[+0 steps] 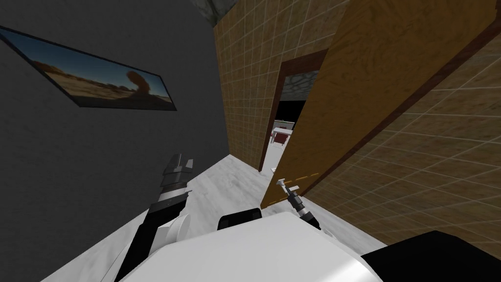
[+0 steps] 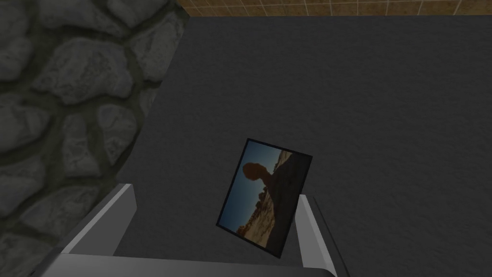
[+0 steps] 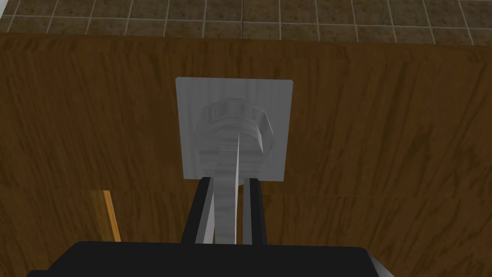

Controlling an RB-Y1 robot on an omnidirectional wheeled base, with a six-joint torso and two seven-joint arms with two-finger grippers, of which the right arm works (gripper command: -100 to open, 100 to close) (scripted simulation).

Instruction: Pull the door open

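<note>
Our right gripper (image 3: 229,182) clamped the handle (image 3: 234,134) of the part-open door (image 1: 352,98), left gripper (image 2: 215,195) spread idle; mid-pull, we judged a steady backward draw came next.

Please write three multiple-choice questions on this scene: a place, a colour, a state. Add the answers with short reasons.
1. The picture hangs on: A) a cupboard B) the dark grey wall C) a window.
2. The handle is: A) red B) black C) grey.
3. The right gripper is: A) shut on the handle B) open beside it C) resting on a table.
Answers: 1 B, its frame lies flat on that wall; 2 C, lever and plate are plain grey; 3 A, both fingers press the lever's sides.
</note>
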